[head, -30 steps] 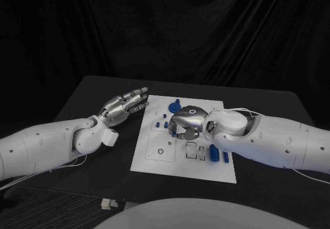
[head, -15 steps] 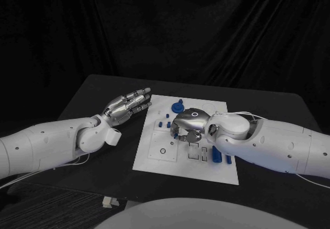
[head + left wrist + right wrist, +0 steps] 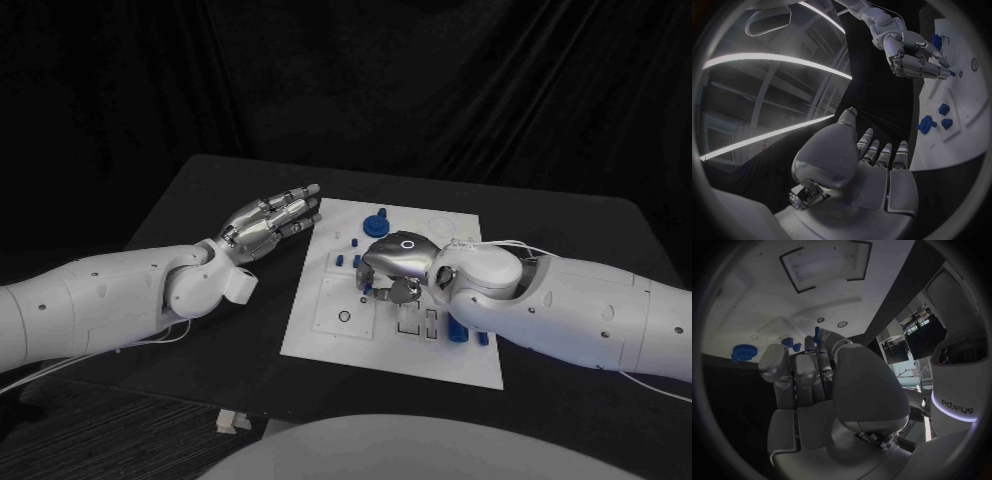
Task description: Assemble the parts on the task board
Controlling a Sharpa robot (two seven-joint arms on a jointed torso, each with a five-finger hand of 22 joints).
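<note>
1. Over the middle of the task board [image 3: 325, 340], the right hand [image 3: 392, 262] is down low, fingers [image 3: 907, 65] curled toward the plate. Something small and blue shows at the fingertips in both wrist views, but whether they are clamped on it or just touching it, I cannot tell.

2. Off at about ten o'clock from the board's centre, the left hand [image 3: 267, 222] hangs flat above the board's left edge, fingers [image 3: 879, 152] straight, close side by side, holding nothing.

3. Parts on the board: a blue round part [image 3: 378, 220] up at twelve o'clock, small blue pegs [image 3: 340, 262] just beside the right hand at nine o'clock of it, and a long blue bar [image 3: 459, 330] lying at five o'clock, half under the right forearm.

4. My read: the right hand is working a peg at its hole, with most of the assembly still to do.

5. What could go wrong? A tilted peg could jam at the hole's rim or pop loose and roll across the bench [image 3: 216, 190].

6. Watch that right forearm too: it hangs right over the bar, and a careless drag could sweep the bar off the plate. With nothing bracing the board, a hard push might slide it.
</note>
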